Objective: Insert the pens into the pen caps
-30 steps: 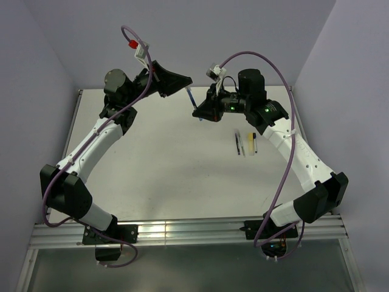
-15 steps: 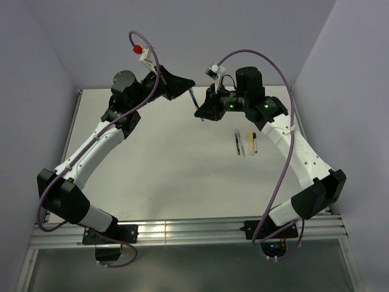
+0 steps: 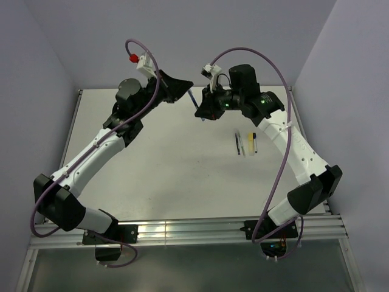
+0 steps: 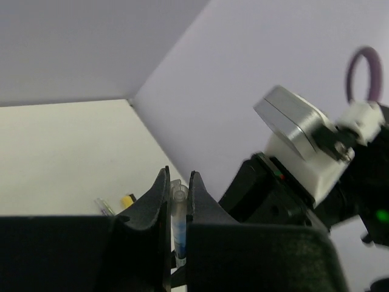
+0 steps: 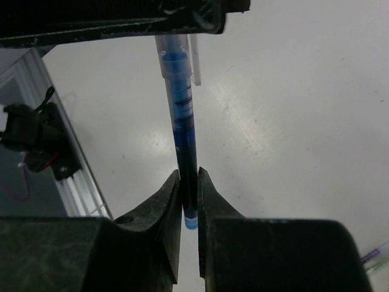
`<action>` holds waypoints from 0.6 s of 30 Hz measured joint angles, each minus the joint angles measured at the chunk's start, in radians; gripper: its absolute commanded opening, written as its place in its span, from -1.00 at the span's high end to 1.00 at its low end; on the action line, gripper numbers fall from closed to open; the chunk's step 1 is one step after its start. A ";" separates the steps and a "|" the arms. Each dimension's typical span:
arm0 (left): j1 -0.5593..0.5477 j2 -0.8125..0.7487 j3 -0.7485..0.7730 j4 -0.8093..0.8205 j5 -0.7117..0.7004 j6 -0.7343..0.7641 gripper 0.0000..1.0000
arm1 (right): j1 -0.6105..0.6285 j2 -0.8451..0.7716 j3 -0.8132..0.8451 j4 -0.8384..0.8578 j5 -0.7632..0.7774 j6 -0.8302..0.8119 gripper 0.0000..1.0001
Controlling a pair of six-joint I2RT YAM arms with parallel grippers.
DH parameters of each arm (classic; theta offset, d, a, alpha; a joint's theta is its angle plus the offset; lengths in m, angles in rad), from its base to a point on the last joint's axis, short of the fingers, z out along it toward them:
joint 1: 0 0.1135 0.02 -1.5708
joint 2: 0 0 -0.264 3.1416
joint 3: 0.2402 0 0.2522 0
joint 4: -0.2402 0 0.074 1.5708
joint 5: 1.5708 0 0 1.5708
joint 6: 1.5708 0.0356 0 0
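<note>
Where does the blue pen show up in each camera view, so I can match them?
Top external: blue pen, far centre, slanting between the left jaws and right jaws.
Left wrist: pen bottom centre, its blue end inside the clear cap, pinched by the left jaws.
Right wrist: pen centre, running from the right jaws up to the top edge.
Shared landmark: the white table, visible in every view.
</note>
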 measured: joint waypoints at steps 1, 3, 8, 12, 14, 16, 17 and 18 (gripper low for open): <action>0.010 -0.015 -0.048 0.069 0.048 0.000 1.00 | -0.009 0.002 0.000 -0.013 -0.038 -0.010 1.00; 0.031 -0.037 -0.127 0.175 0.134 -0.011 1.00 | -0.027 0.008 0.000 -0.047 -0.130 -0.031 1.00; 0.050 -0.025 -0.199 0.384 0.309 -0.043 1.00 | -0.072 0.031 0.008 -0.097 -0.337 -0.054 1.00; 0.056 -0.021 -0.243 0.518 0.370 -0.096 1.00 | -0.087 0.033 0.008 -0.114 -0.451 -0.040 1.00; 0.056 -0.022 -0.251 0.537 0.372 -0.106 1.00 | -0.087 0.034 0.008 -0.113 -0.470 -0.010 1.00; 0.056 -0.022 -0.240 0.511 0.360 -0.102 1.00 | -0.087 0.034 0.008 -0.104 -0.463 0.022 1.00; 0.055 -0.024 -0.226 0.468 0.338 -0.095 0.99 | -0.087 0.034 0.008 -0.100 -0.448 0.035 1.00; 0.051 -0.024 -0.206 0.410 0.305 -0.091 1.00 | -0.087 0.034 0.008 -0.088 -0.426 0.051 1.00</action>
